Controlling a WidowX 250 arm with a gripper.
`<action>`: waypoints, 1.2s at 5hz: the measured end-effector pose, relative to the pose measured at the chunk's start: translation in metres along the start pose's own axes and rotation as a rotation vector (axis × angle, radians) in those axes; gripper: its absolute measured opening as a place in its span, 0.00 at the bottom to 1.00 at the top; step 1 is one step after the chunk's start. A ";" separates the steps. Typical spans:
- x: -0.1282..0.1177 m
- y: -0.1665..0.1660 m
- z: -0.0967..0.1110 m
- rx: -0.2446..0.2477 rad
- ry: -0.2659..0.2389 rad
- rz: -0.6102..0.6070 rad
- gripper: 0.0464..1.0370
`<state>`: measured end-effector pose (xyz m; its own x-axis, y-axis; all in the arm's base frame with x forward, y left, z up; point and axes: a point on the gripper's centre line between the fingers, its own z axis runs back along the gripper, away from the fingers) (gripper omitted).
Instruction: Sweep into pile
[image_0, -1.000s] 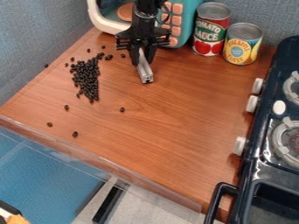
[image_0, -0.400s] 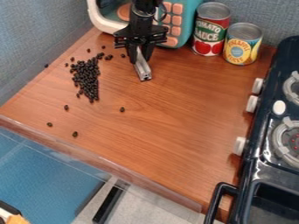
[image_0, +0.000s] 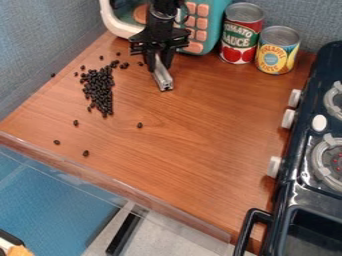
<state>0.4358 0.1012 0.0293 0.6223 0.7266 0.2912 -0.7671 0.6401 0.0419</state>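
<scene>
I'm viewing one counter; one gripper, hanging at twelve o'clock; one bean pile, lying at ten, looking mostly gathered; one bar, which the gripper is pinching; loose beans, straggling from seven to eleven, awaiting sweeping.

On my counter, a bean pile lies well left of the stove; two cans stand just left of its far end, a toy microwave farther left.
</scene>
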 end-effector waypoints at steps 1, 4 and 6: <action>0.000 0.004 -0.001 0.007 0.001 0.018 0.29; 0.007 0.030 -0.005 0.032 0.018 0.136 0.29; 0.011 0.042 -0.007 0.044 0.040 0.178 0.29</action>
<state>0.4111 0.1376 0.0273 0.4812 0.8373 0.2595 -0.8711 0.4898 0.0348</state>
